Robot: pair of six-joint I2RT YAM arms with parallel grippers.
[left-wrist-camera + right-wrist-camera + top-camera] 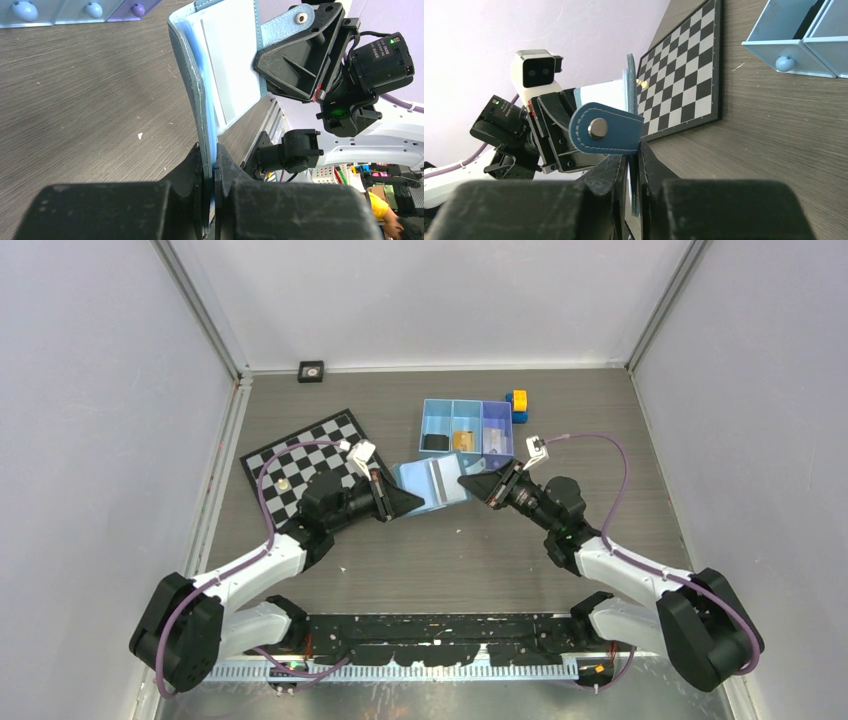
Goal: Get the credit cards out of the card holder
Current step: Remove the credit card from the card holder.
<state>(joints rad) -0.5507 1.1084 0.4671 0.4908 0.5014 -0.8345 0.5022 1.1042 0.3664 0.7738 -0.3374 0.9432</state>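
The blue card holder [425, 485] hangs unfolded above the table between both arms. My left gripper [408, 502] is shut on its left edge [197, 90]; the jaws [212, 155] pinch the leather tight. My right gripper [468, 483] has narrow jaws [633, 155] around the holder's right edge, just under the snap tab [606, 129]. A pale whitish credit card [440, 478] sits in the light-blue inner pocket [230, 65], facing up. A tan-brown flat card [462, 440] lies in the middle compartment of the blue tray.
The three-compartment blue tray [465, 401] stands just behind the holder, with yellow-and-blue toy blocks [518, 405] at its right. A chessboard [300, 460] with a small pawn [285, 483] lies under and behind the left arm. White walls close in the table.
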